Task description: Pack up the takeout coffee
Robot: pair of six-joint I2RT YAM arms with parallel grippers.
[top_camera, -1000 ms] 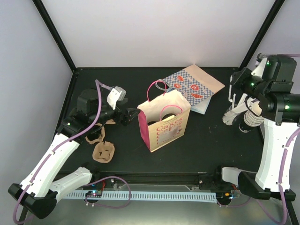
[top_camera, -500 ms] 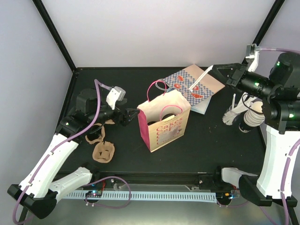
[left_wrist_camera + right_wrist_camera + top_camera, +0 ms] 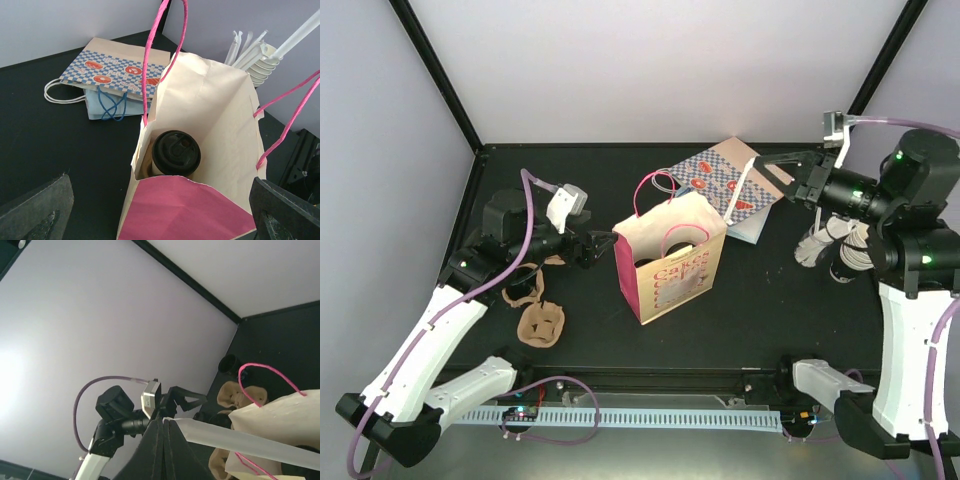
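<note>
The takeout coffee (image 3: 176,152), a white cup under a black lid, stands upright inside the open pink bag (image 3: 670,262). In the top view the cup's lid shows through the bag's open top. My left gripper (image 3: 603,247) stays open just left of the bag, its fingers (image 3: 37,210) on either side of the pink front wall (image 3: 190,210). My right gripper (image 3: 762,162) is shut on a white wrapped straw (image 3: 740,190) above the flat bags, to the right of the pink bag. In the right wrist view the straw (image 3: 240,440) juts from the closed jaws (image 3: 165,422) toward the bag's rim (image 3: 280,415).
Flat paper bags with a donut print (image 3: 735,180) lie behind the pink bag. A white holder with more wrapped straws (image 3: 257,62) stands at the right (image 3: 815,245). Tan cup carriers (image 3: 540,322) and a small black cup (image 3: 230,362) sit beside the left arm.
The right arm has swung from the straw holder at the right edge leftward toward the pink bag, carrying the straw. The left arm and the bag have stayed put.
</note>
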